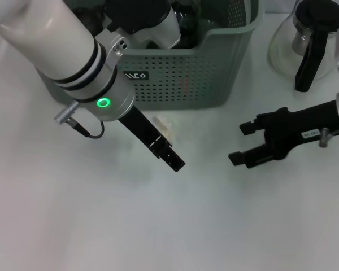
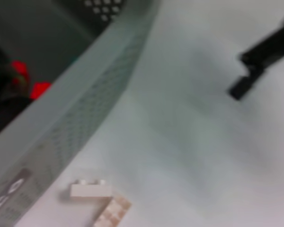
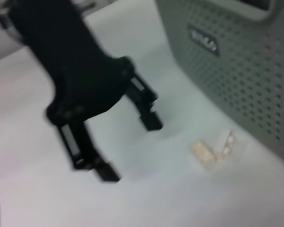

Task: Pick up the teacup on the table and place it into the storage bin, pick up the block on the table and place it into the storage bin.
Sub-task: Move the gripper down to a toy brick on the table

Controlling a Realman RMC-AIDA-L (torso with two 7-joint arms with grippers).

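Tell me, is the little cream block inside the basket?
Out. The small cream block lies on the white table, before the grey-green perforated basket.

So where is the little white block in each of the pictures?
Head view: the block lies on the table just in front of the storage bin, partly hidden by the left gripper.
Left wrist view: at the lower edge, beside the bin wall; a second pale piece touches it.
Right wrist view: at the right, near the bin wall.
Shared landmark: the bin's black label.
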